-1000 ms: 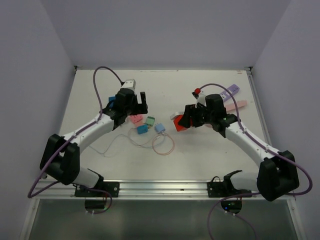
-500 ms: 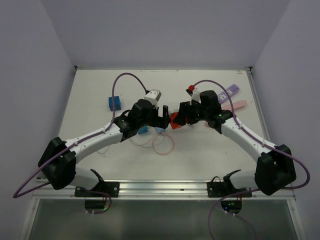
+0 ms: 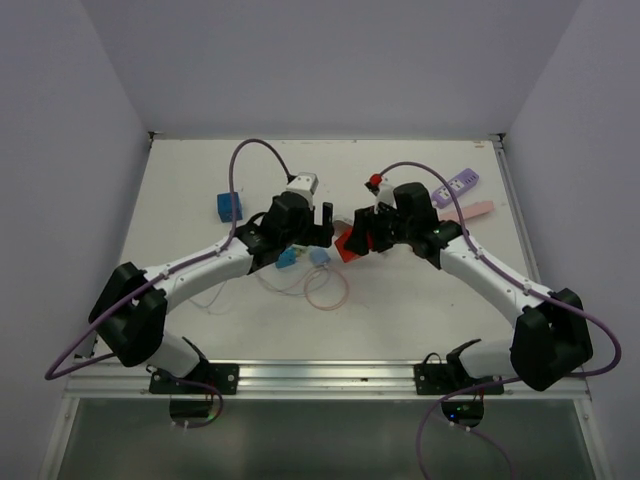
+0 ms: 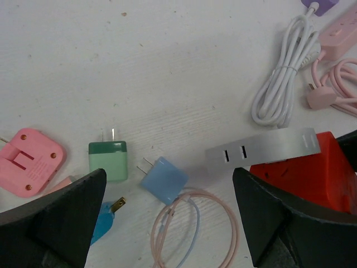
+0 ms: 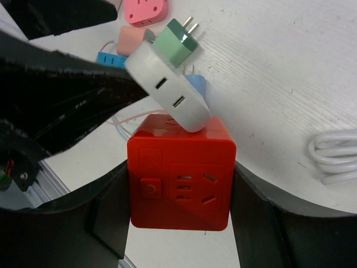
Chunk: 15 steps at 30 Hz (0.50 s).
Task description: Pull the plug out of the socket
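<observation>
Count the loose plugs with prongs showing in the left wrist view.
4: pink plug at the left edge, green plug left of centre, light blue plug right of it, cyan plug at bottom left, partly covered. Others may be hidden.

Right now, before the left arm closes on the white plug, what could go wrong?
The white plug lies toward one side of the open left gripper, not centred between its jaws; closing may clip only its end.
The right gripper holds the red socket cube by two sides only; a pull could slip it out.
The blue plug and pink cable lie just below and could be snagged.
</observation>
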Tool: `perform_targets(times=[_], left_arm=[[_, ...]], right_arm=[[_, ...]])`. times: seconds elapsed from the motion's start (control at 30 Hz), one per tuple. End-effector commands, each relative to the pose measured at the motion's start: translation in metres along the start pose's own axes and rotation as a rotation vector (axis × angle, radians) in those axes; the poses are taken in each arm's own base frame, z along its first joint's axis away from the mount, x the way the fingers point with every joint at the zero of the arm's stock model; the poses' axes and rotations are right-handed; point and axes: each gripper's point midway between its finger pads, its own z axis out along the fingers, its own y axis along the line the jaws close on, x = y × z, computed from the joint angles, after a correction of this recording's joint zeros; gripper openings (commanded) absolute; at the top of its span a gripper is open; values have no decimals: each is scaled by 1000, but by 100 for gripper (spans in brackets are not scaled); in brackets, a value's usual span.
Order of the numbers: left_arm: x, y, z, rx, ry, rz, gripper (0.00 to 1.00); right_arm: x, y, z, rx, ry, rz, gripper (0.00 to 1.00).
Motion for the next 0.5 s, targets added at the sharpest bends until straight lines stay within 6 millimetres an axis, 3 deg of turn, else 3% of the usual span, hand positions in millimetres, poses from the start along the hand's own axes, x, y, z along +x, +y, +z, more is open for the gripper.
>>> perform_targets(times=[0.0,0.27,0.47], left_arm=[[-35,7,5,-10,-83,-42,98],[-40,2,15,37,-68,-95,98],[-41,12,6,73,-59,-199,100]], right_arm=[[-9,26,-12,-93,-38,-70,0],[-6,33,-11,-119,-41,-75,0],[-7,36,-12,-129,-59,-71,0]])
